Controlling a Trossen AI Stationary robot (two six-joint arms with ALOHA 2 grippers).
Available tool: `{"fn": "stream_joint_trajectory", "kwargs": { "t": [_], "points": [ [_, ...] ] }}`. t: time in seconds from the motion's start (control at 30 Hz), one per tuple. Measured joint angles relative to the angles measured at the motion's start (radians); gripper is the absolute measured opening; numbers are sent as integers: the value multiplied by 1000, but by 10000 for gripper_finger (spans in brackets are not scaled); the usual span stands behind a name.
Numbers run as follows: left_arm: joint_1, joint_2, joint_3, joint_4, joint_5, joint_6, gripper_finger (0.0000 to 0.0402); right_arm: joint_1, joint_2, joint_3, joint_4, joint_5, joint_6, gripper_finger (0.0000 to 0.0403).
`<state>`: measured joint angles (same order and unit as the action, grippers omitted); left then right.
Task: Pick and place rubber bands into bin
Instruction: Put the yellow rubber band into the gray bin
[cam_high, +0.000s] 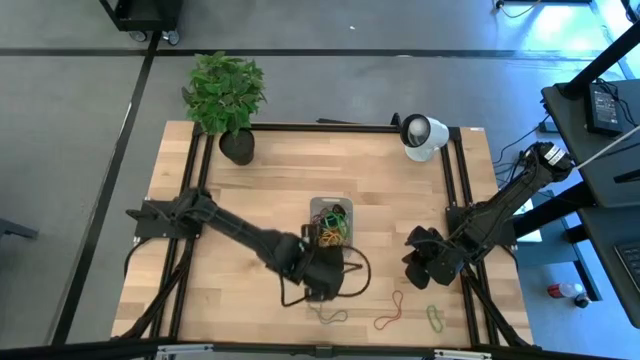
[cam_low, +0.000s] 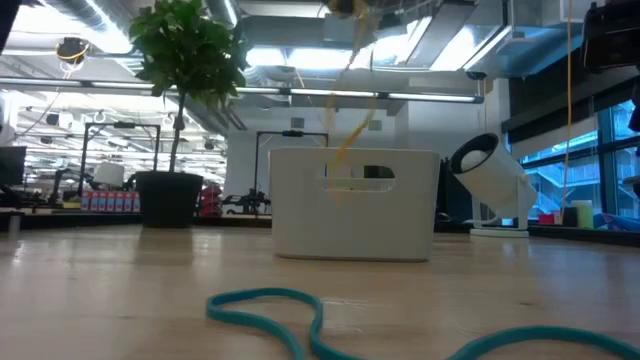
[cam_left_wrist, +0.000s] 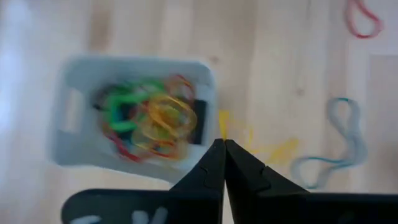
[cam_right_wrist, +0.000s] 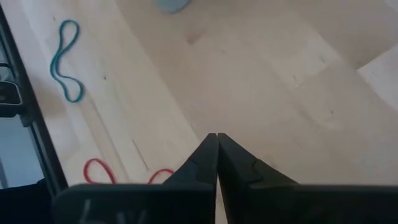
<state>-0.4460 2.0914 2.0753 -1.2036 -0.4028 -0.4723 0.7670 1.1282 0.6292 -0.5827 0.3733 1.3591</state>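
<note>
The bin (cam_high: 330, 222), a small pale tray, stands at the table's middle and holds several rubber bands (cam_left_wrist: 155, 121) in green, orange and red. My left gripper (cam_left_wrist: 224, 142) is shut just near-side of the bin, up in the air, with a yellow rubber band (cam_low: 350, 110) dangling from it. Loose bands lie flat near the table's near edge: a teal one (cam_high: 333, 315), a red one (cam_high: 390, 310) and a green one (cam_high: 435, 318). My right gripper (cam_right_wrist: 216, 135) hangs shut and empty over the table's right part, near the red and green bands. My left gripper pinches the yellow rubber band by its upper end (cam_left_wrist: 224, 121) between the shut fingertips, coming from above and pointing down. The band hangs slack below the fingers, lifted clear of the table, in front of the bin's near wall (cam_low: 340, 175).
A potted plant (cam_high: 228, 100) stands at the far left corner and a round white lamp (cam_high: 422, 135) at the far right. Black frame rails run along the table's left and right sides. Bare wood lies left of the bin and between the bin and the right arm.
</note>
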Motion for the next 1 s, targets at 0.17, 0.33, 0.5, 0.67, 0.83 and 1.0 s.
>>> {"fn": "stream_joint_trajectory", "kwargs": {
  "t": [0.17, 0.33, 0.5, 0.67, 0.83, 1.0],
  "points": [
    [99, -3, 75, -29, -30, 204, 1, 0, 0, 0, 12, 51, 52, 13],
    [206, -1, 74, -49, 1, 352, 1, -1, 0, 0, 75, 89, 54, 7],
    [314, 18, 74, -47, 14, 429, 1, -1, 0, 0, 135, 144, 54, 9],
    [400, 57, 74, -46, 136, 496, 1, -5, 0, 0, 192, 192, 54, 14],
    [445, 117, 74, -50, 224, 544, 1, -23, 0, 0, 252, 195, 55, 15],
    [451, 196, 74, -43, 253, 582, 1, -32, 0, 0, 295, 196, 55, 15]
  ]
}}
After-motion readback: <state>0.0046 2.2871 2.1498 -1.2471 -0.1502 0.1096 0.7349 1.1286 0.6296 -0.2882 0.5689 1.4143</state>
